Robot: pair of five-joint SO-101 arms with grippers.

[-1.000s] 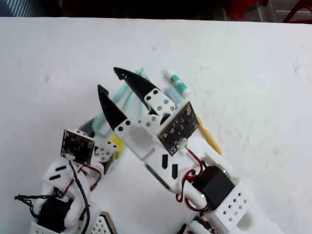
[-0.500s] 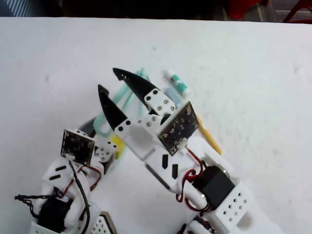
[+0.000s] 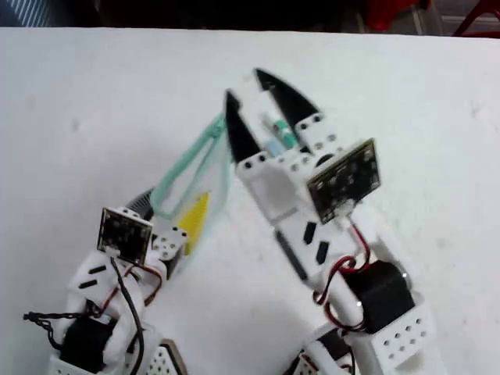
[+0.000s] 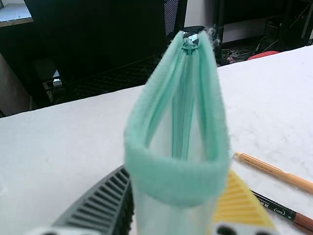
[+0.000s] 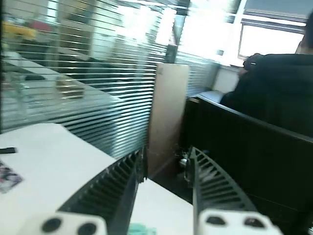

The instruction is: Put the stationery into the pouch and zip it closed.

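Table (image 3: 94,86): pouch (image 3: 187,168), right hand (image 3: 244,84) over stationery (image 3: 279,133)

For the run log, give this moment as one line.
left gripper: shut on pouch | right gripper: open above white-green tube | orange pencil: on table

The pouch (image 4: 176,147) has a mint-green zip band and a clear, pale body. A yellow wedge (image 4: 238,198) carries fine stripes. The orange pencil (image 4: 274,170) is plain; the dark pencil (image 4: 281,211) is black, turning brown. The table (image 3: 94,78) is white and faintly speckled. The right gripper (image 3: 244,84) has black fingers on a white body.
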